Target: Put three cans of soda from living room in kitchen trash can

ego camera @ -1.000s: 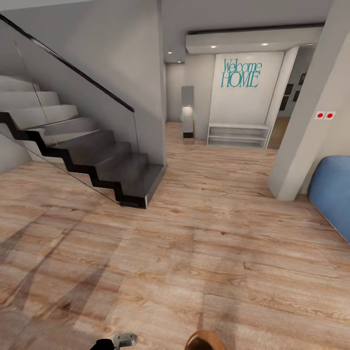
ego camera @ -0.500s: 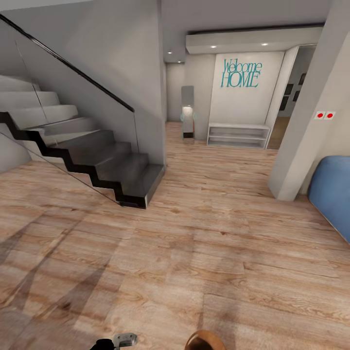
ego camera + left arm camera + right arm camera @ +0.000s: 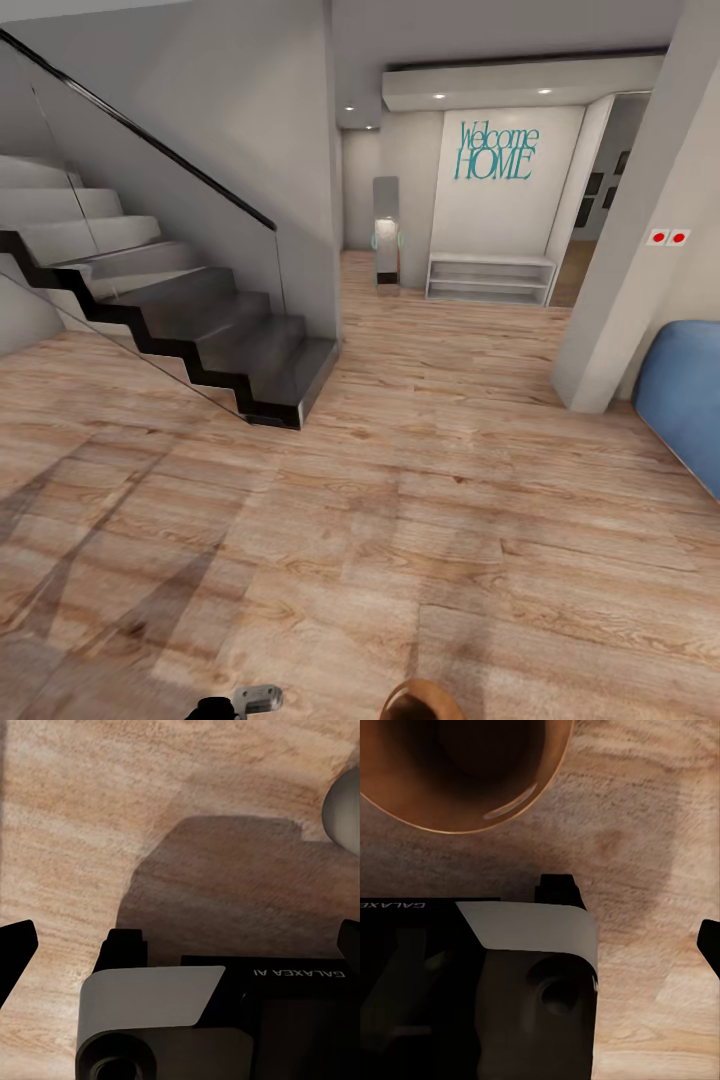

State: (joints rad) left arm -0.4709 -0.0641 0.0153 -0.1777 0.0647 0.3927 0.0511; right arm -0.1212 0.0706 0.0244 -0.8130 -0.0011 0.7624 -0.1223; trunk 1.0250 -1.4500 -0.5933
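Head view: nothing has changed against the frames a second and half a second back; staircase point(image 3: 200, 320), "Welcome HOME" sign point(image 3: 497, 150) and white shelf point(image 3: 490, 278) sit at the same spots, so the base looks stopped or barely moving. Hallway scene with pale wood floor point(image 3: 400, 520). Staircase is left of the sign, white shelf directly below the sign, blue cushion point(image 3: 685, 400) well to the right of the shelf past a grey pillar point(image 3: 620, 280). At the bottom edge, a bit of the left gripper point(image 3: 255, 698) and a brown rim, likely the tash can point(image 3: 422, 700), just beside it. No soda cans visible, no kitchen or living room yet. Judgement: robot is in transit or paused, task not visibly advanced.

Left wrist view: left gripper over the floor, dark fingertips point(image 3: 15, 945) at the two far sides, so fingers apart with nothing between them. Robot's shadow on the boards.

Right wrist view: tash can point(image 3: 472, 776), glossy brown inside, close beyond the robot's body, standing apart from the right gripper. One dark fingertip point(image 3: 711, 945) at the edge; cannot tell finger state.
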